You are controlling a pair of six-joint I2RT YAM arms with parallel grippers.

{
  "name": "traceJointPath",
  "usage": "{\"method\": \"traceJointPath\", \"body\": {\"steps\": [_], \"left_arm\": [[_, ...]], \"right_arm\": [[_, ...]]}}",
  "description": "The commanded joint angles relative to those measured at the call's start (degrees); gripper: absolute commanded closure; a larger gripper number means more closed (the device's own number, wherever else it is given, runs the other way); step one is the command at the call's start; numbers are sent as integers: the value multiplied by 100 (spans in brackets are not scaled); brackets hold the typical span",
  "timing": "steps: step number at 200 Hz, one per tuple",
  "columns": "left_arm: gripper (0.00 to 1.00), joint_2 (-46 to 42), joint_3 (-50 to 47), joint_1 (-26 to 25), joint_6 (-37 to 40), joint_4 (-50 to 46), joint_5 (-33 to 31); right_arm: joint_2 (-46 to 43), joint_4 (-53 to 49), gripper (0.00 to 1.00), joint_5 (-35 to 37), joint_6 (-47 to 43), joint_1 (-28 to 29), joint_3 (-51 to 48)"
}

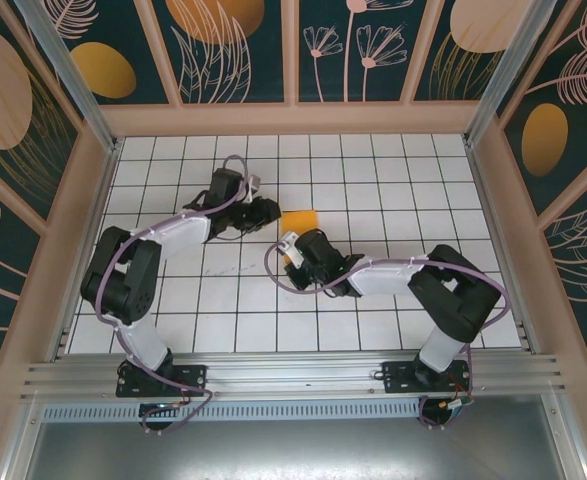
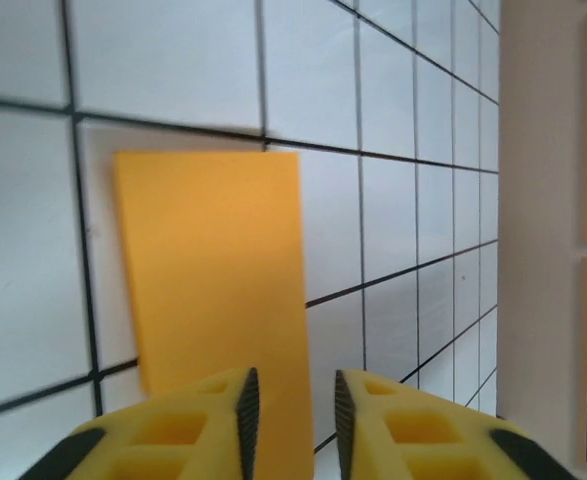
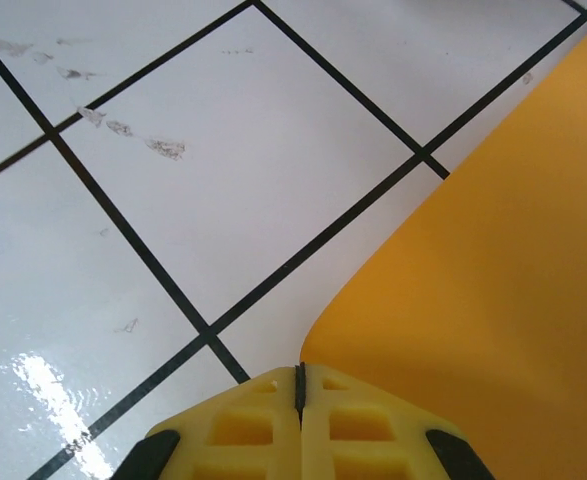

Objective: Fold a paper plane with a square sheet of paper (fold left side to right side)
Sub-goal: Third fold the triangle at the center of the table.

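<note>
Your left gripper [image 2: 293,388] hovers empty, jaws a slit apart, just left of the square sheet of paper [image 2: 213,280], near its back end. The sheet lies near the middle of the surface [image 1: 223,330] as an oblong, long axis running front to back, no nose formed. Treat it as light, limp and easily creased; grip only at an edge, as your right gripper [image 3: 300,372] does, closed tight on a curled corner.

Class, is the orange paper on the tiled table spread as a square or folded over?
Folded, it seems: the left wrist view shows the paper as a narrow rectangle, longer than wide, not a square.
</note>
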Motion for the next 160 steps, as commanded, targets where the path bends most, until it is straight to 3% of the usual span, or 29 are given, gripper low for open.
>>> {"method": "traceJointPath", "body": {"steps": [1,69,160], "left_arm": [[74,595,558,-66,603,-468,290],[80,2157,2153,-399,1211,-1208,497],[87,2698,2308,-474,1535,-1631,84]], "right_arm": [[-109,56,100,-459,326,-126,32],[29,90,100,-856,621,-380,104],[252,-225,100,-1797,1117,-1128,295]]}}
